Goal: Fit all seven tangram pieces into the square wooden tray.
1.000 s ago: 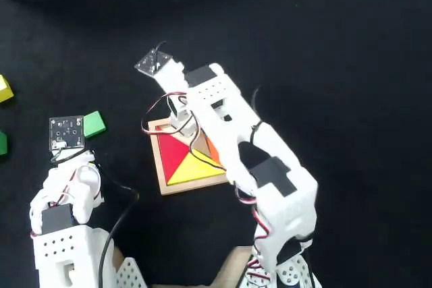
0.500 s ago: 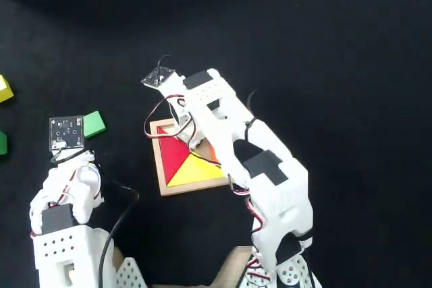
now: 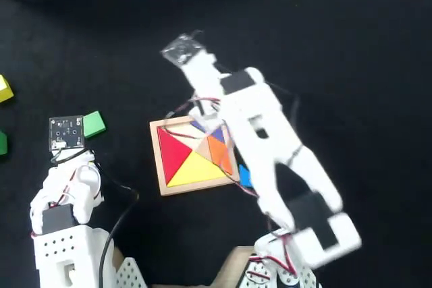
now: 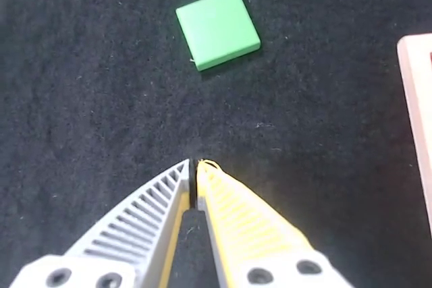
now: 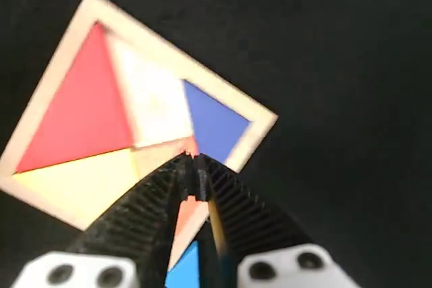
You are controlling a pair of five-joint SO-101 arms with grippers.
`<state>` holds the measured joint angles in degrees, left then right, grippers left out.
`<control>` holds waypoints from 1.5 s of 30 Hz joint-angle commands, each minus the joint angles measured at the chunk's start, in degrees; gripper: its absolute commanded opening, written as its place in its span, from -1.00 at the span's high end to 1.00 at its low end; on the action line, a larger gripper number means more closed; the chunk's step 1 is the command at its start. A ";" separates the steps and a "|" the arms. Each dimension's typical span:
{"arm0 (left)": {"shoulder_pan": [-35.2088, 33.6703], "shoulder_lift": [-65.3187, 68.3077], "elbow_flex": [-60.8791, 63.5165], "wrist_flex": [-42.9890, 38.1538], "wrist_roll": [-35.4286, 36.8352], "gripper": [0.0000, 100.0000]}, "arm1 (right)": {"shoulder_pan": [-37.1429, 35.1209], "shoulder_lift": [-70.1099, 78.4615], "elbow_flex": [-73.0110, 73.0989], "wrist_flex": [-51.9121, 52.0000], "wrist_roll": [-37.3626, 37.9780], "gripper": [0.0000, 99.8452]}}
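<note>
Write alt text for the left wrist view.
The shut, empty left claw hangs over the black table. A green square tangram piece lies flat beyond its tips, not touching them, and the wooden tray's rim shows at the frame's edge.

The square wooden tray [image 3: 157, 160] lies flat on the counter, slightly askew. Inside it lie a red triangle [image 3: 174, 153], a yellow triangle [image 3: 196, 168], an orange piece [image 3: 217, 148] and a blue piece [image 5: 214, 125]. A green square [image 4: 217, 28] lies flat, well apart from the tray.

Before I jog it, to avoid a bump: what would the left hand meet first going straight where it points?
Probably the black table top, short of the green square, though depth is unclear.
</note>
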<state>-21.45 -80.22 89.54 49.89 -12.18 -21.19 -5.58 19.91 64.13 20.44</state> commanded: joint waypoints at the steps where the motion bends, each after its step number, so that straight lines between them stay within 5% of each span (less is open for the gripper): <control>1: 0.13 -0.44 0.31 -1.93 -0.35 0.94 | 4.31 -9.10 5.76 -4.13 -0.53 0.98; 4: -0.13 -0.44 0.31 -1.93 -0.79 0.92 | 8.53 -10.24 6.46 -4.48 -4.13 0.98; 8: -1.45 -0.44 -4.88 0.09 -1.49 0.65 | 12.92 -7.96 6.73 -8.18 -9.85 0.98; 23: 2.42 2.29 -25.45 6.24 -0.62 0.72 | 19.52 11.38 1.10 -17.85 -14.86 0.98; 30: 6.99 25.23 -38.55 6.24 7.91 0.72 | 20.13 17.10 -2.51 -17.41 -18.20 0.95; 37: 7.34 50.81 -56.48 14.42 20.92 0.47 | 20.22 16.40 -2.42 -15.82 -26.46 0.48; 41: 5.49 61.45 -64.22 15.47 22.33 0.47 | 20.22 16.75 -2.42 -16.18 -26.37 0.33; 43: 4.88 66.20 -67.12 15.38 22.33 0.47 | 20.22 16.31 -1.98 -15.47 -23.21 0.46; 45: 4.35 70.59 -69.49 15.38 22.33 0.47 | 21.01 16.13 -1.98 -16.97 -20.04 0.90</control>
<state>-16.09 -14.29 26.15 64.84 9.45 -1.58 12.09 20.44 47.96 -3.03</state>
